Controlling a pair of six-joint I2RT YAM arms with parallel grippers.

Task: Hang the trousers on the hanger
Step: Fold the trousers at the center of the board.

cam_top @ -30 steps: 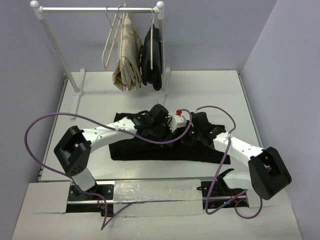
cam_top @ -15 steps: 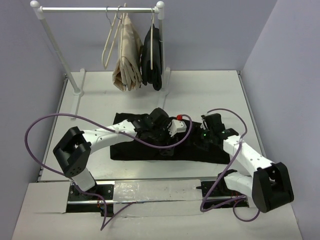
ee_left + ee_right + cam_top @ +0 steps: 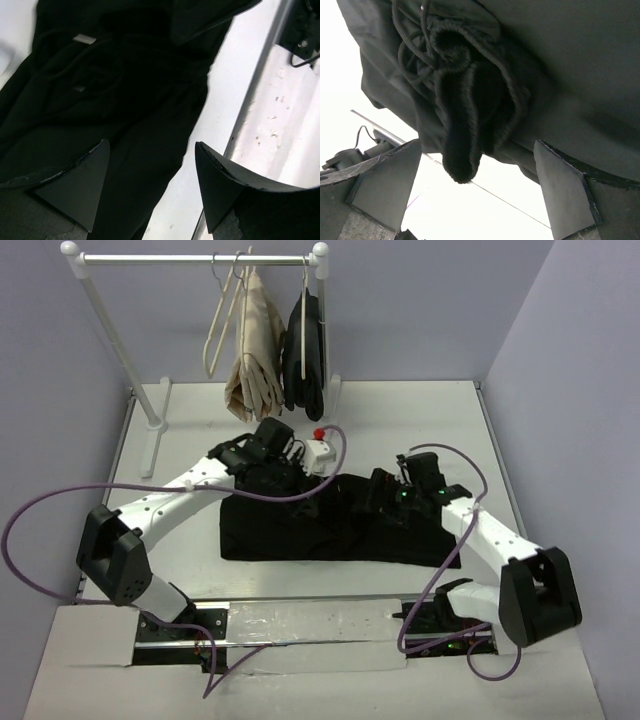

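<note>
1. Clearly, the trousers (image 3: 300, 535) lie dark and stretched out, mostly flat, on the white table (image 3: 430, 420), under the two grippers. No part of them is on the hanger (image 3: 211, 340), which hangs empty on the rail (image 3: 180, 258) at the far side, well apart.
2. The left gripper (image 3: 151, 147) has its fingers spread above the cloth with nothing between them. The right gripper (image 3: 477, 145) is also wide apart, and it faces the waistband with its drawstring (image 3: 462, 95) without holding it.
3. I judge that the step in hand is arranging the cloth on the table; the hanging is not yet begun.
4. The next move calls for a firm grip on this limp fabric, probably at the waistband, and for bringing the hanger and the trousers together.
5. The table is smooth and white, with lilac walls around it. The rail also carries beige trousers (image 3: 255, 355) and a smaller black garment (image 3: 305, 360).
</note>
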